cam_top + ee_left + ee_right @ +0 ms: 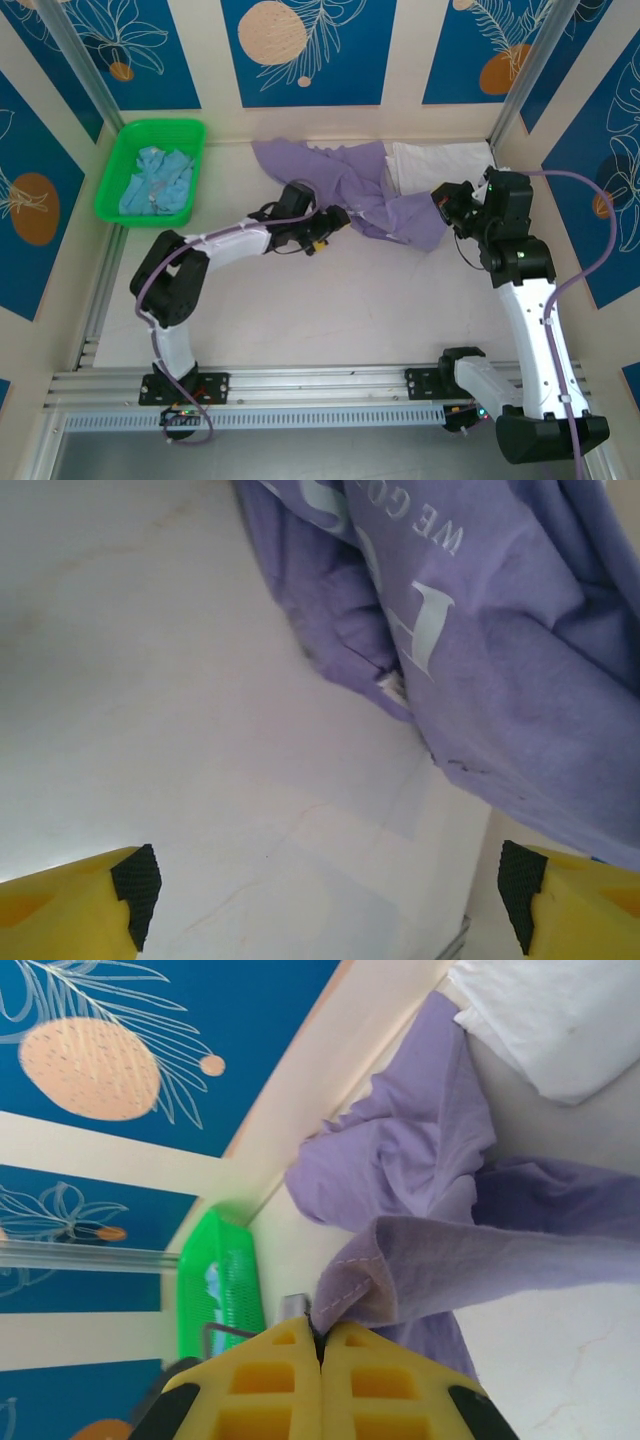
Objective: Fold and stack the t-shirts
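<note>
A light blue t-shirt [155, 182] lay crumpled in the green basket [112, 180]. The left arm stretched low across the table, and the left gripper [335, 222] was spread wide and empty beside the lavender t-shirt [345, 180], whose white lettering ran out of frame. The white t-shirt [440, 160] lay just beside it. The right gripper [447, 205] was angled inward and clamped on the lavender hem.

The pale counter [330, 300] holds a green basket [160, 126] at ten o'clock, a crumpled purple shirt [345, 175] near twelve, and a white shirt [440, 160], seemingly folded, at one o'clock.
</note>
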`<act>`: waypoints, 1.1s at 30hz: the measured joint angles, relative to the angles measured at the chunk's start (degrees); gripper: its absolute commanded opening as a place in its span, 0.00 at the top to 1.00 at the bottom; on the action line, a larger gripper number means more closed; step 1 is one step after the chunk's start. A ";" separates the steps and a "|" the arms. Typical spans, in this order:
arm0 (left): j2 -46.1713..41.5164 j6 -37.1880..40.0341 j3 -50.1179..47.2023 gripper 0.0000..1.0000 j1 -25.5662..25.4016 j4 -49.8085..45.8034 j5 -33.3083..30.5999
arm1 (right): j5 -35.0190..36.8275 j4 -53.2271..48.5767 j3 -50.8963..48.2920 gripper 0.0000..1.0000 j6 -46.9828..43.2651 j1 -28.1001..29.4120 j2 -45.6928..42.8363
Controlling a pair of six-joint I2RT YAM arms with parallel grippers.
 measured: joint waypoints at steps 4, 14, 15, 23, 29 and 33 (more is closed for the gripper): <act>4.44 -6.58 0.90 0.39 -1.62 6.71 -0.68 | -0.17 -0.04 3.58 1.00 1.64 -0.15 0.31; 13.46 -10.58 17.22 0.44 -4.76 -7.52 -11.19 | 0.26 -0.07 6.29 1.00 1.51 -1.79 2.86; 14.71 -10.29 19.89 0.45 -5.03 -9.20 -11.98 | 0.26 -0.07 6.29 1.00 1.49 -1.95 3.21; 23.74 -8.92 30.75 0.48 -6.40 -19.08 -15.26 | 0.24 -0.04 6.27 1.00 1.05 -2.78 3.76; 24.65 -8.46 31.54 0.49 -7.26 -22.12 -18.21 | 0.00 -0.04 6.27 1.00 0.39 -4.31 3.82; 28.22 -6.51 38.69 0.57 -7.30 -26.84 -19.58 | -0.44 -0.04 6.27 1.00 0.37 -5.11 3.82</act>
